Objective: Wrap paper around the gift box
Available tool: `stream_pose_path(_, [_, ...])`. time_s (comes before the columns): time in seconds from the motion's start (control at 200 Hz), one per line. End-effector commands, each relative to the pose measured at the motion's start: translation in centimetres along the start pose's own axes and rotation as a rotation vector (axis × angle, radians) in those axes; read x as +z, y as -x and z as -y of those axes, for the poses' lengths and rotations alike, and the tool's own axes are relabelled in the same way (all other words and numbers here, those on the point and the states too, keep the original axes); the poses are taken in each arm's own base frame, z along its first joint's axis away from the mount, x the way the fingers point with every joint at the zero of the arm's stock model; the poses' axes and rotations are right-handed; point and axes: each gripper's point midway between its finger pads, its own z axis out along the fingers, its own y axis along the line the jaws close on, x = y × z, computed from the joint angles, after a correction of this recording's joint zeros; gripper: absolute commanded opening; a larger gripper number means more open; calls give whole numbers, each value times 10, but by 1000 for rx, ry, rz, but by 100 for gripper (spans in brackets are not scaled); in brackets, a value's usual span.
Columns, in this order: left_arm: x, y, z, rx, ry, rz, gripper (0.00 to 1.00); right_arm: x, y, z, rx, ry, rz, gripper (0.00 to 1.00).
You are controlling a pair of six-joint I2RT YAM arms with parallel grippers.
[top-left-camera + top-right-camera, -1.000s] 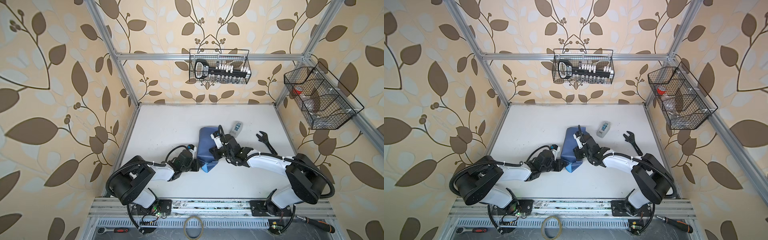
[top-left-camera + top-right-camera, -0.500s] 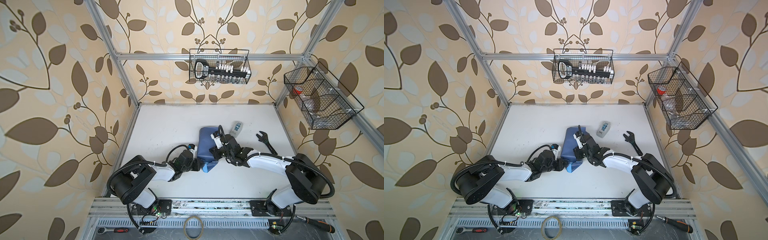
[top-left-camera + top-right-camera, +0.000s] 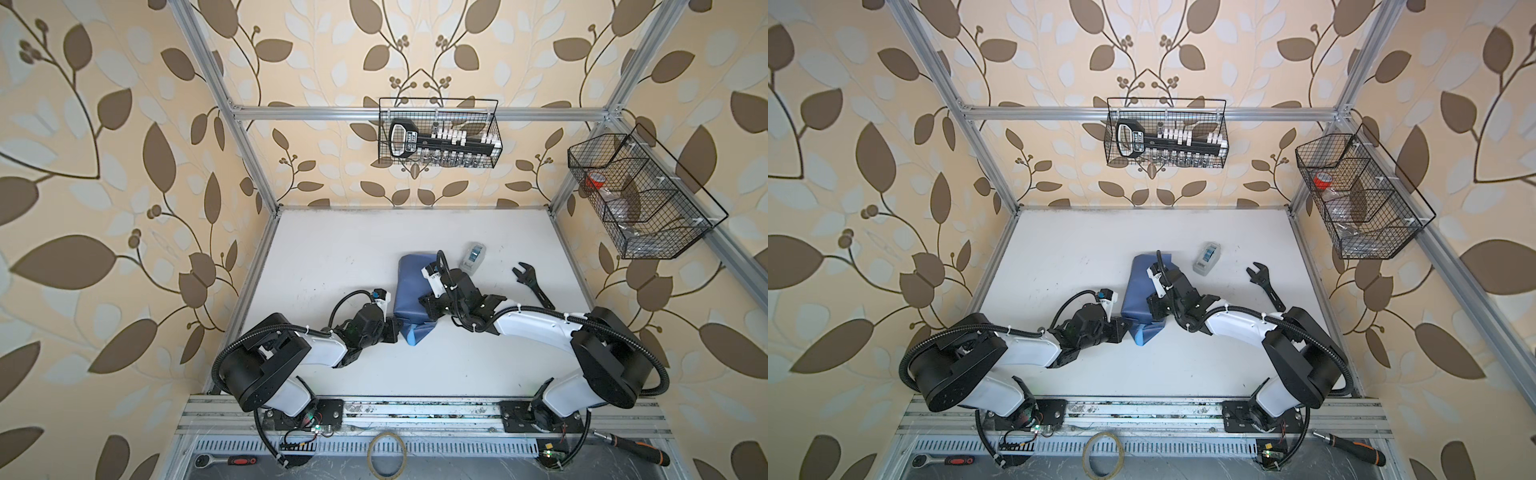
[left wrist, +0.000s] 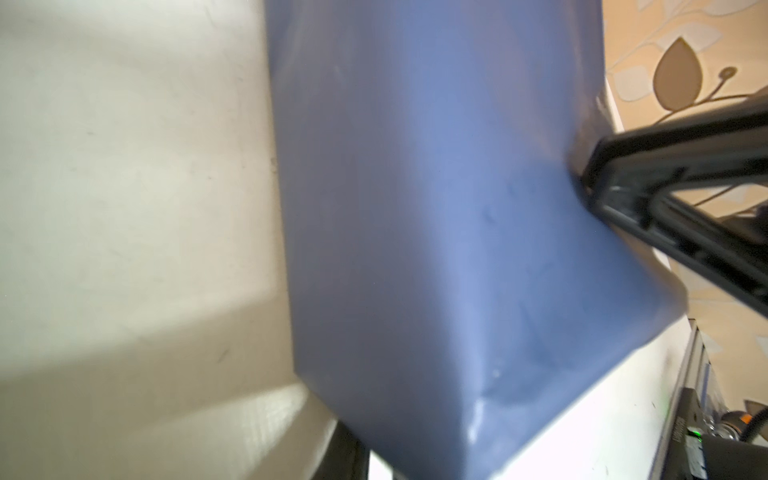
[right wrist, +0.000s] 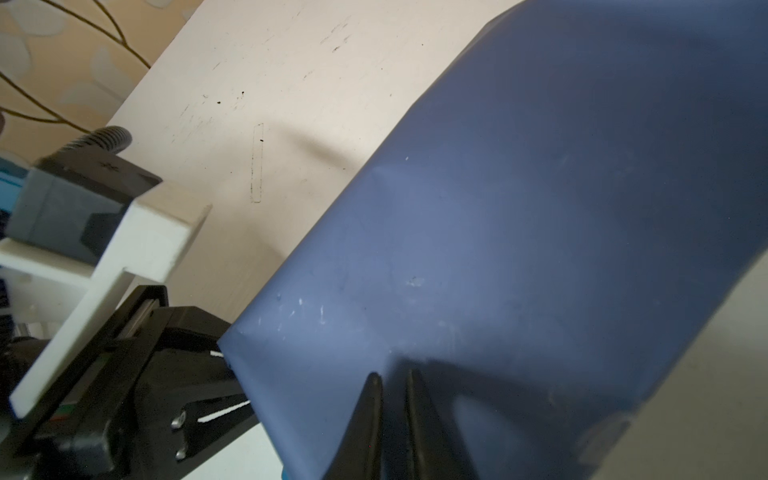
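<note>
The paper point(image 3: 409, 291), a slate-blue bundle, is lying centrally on the bench point(image 3: 353, 249). The right tool point(image 5: 392, 378), jaws nearly together, is pressing on its near end. The left tool point(image 3: 397, 329) is touching its near-left corner; whether it is gripping cannot be told.

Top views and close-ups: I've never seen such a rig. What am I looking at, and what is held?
Two robot arms are bolted at the near edge of a white table. The two wide pictures come from one overhead camera pair; each close-up comes from a camera on an arm's wrist. On the table lie the paper, folded blue over a box-shaped bundle, a tape dispenser and an adjustable wrench. The right hand, jaws nearly together, presses on the paper's top; the left hand meets its near corner. Whether either pinches it is unclear.
</note>
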Motion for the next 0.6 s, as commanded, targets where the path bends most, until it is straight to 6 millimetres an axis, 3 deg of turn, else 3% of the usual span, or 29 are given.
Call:
stream_pose_path(0.0, [-4,21,8,2,-16,98,14,7,-73,12,8,-30,-235,14])
stream_pose_path(0.26, [10,9,10,26,-27,52,14,7,-74,12,9,-30,-237,13])
stream_pose_path(0.595, [9,-14,-4,88,55,4,14,6,-73,12,7,-30,-236,13])
